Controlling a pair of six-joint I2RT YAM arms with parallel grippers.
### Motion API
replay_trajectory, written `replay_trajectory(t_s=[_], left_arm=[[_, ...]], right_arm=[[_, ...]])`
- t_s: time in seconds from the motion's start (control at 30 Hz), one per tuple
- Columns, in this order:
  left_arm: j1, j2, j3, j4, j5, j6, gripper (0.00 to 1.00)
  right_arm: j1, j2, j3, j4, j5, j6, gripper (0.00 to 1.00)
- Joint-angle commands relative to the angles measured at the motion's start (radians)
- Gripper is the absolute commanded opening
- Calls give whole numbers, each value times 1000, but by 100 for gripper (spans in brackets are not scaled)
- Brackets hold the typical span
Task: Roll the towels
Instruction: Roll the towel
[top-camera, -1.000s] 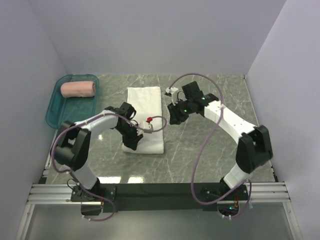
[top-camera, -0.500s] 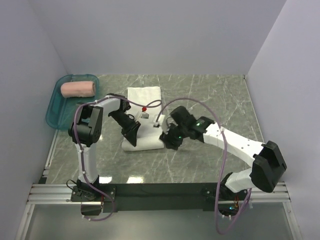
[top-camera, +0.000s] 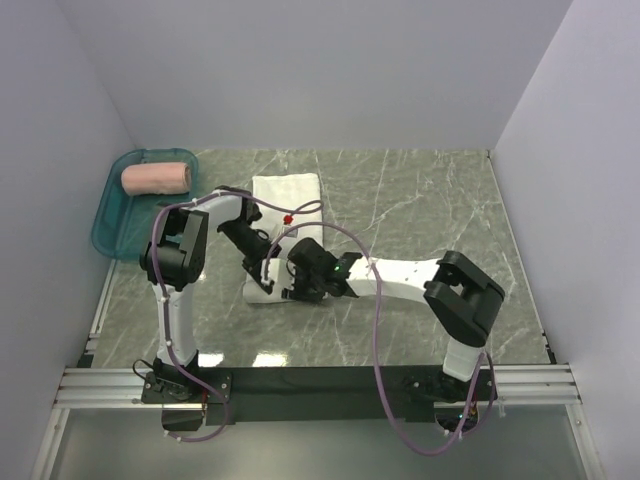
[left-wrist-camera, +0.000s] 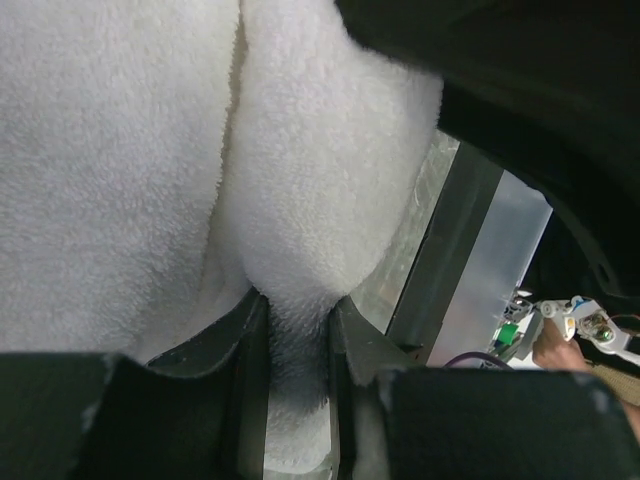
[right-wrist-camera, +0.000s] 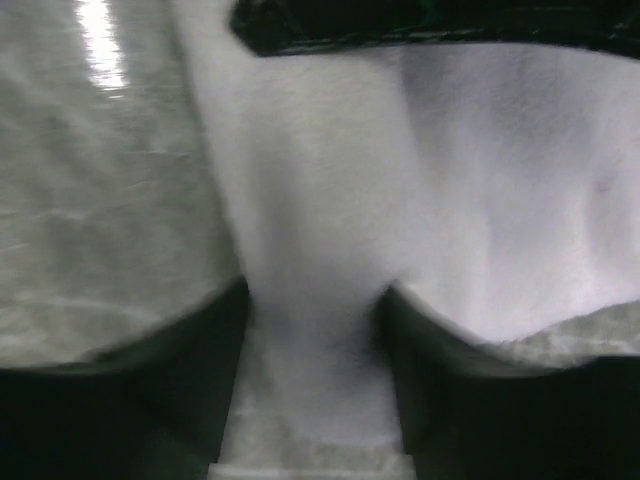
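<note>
The white towel (top-camera: 287, 190) lies lengthwise in the middle of the table, and its near end is bunched up under both grippers. My left gripper (top-camera: 265, 272) is at the near left corner; in the left wrist view it (left-wrist-camera: 297, 340) is shut on a pinched fold of the white towel (left-wrist-camera: 120, 150). My right gripper (top-camera: 300, 283) is at the near right side; in the blurred right wrist view it (right-wrist-camera: 313, 350) holds the edge of the towel (right-wrist-camera: 500, 180) between its fingers. The salmon-pink towel (top-camera: 157, 178) lies rolled in the tray.
The teal plastic tray (top-camera: 105, 225) sits at the far left by the left wall. Purple cables loop over both arms. The black base rail runs along the near edge. Grey walls close in the left, back and right sides.
My right arm swung from right of the towel down to its near end and closed on it. My left gripper stayed at the near left corner. The towel's near end has bunched up.
</note>
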Motion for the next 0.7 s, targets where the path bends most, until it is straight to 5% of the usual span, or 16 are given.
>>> replay_trajectory(t_s=[0.0,0.07,0.1,0.33,0.67], left_arm=[[2,65,-60,140,-207,20,18],[16,35,-66,161,-187,11,21],[22,21,-72,165,-176,10,25],[159,-138,-80,175,-3,1,52],[277,-621,-273,476,-2,-123,60]], right_arm=[[3,64,3,30,-51,-33,41],[3,81,-3,7,-88,-33,8],[0,87,-4,-2,-125,-31,2],[-79,171,109,-253,-419,-28,0],[-153,395,354,-531,-659,-38,0]])
